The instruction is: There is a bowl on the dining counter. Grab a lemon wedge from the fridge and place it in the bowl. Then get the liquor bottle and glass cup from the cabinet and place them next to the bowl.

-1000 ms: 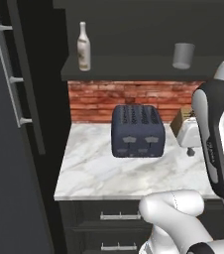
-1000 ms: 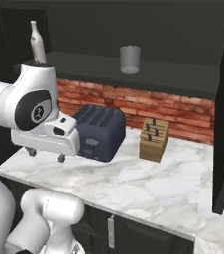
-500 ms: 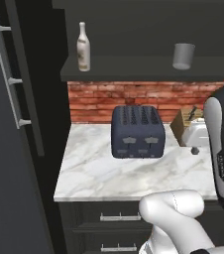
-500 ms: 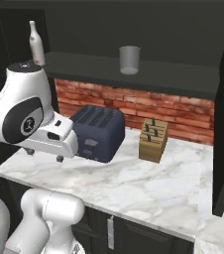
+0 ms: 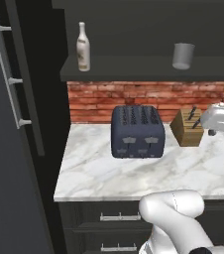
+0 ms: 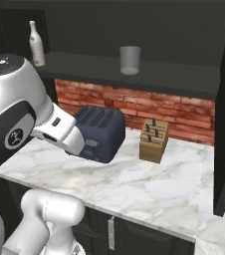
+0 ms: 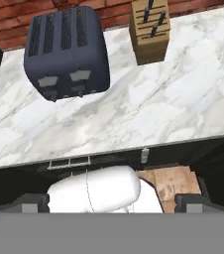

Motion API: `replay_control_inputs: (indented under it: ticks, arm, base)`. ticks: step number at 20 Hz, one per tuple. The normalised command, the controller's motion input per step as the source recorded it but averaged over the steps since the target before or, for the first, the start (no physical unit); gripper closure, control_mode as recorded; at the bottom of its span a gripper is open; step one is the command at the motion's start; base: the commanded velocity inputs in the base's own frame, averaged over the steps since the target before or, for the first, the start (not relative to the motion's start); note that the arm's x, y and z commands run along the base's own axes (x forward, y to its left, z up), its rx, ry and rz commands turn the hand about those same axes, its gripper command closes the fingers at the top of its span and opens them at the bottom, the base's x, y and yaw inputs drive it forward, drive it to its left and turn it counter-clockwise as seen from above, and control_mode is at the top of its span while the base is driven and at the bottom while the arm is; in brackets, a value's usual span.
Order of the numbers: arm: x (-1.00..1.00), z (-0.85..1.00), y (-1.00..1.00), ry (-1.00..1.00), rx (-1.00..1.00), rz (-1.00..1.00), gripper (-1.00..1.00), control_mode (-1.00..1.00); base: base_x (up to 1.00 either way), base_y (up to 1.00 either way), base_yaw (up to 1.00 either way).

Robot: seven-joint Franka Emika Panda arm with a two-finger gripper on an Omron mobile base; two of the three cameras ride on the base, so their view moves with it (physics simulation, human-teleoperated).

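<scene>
**Robot arm facing the open cabinet, bottle and cup waiting on the shelf**

The bottle (image 5: 83,47) is standing upright at the shelf's (image 5: 134,74) left end and the cup (image 5: 183,55) is sitting well apart to its right, both above the toaster (image 5: 136,131) and knife block (image 5: 187,127) on the counter (image 5: 109,173). The gripper (image 7: 111,202) is looking down over the counter edge, its tips apparently apart with nothing between them, though the hand view shows them poorly. Both items are likely rigid, smooth and breakable; the bottle is probably heavier and best taken around its body below the narrow neck, the cup across its straight wall at mid-height with a gentle squeeze.
</scene>
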Motion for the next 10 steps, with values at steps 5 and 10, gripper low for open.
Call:
replay_control_inputs:
  ticks: [5, 10]
  arm:
    - [0.08, 0.78, -0.50, -0.21, 0.12, -0.16, -1.00, -1.00]
    - [0.40, 0.53, -0.47, -0.16, 0.24, -0.06, -1.00, -1.00]
  base:
    - [0.00, 0.00, 0.00]
    - [0.00, 0.00, 0.00]
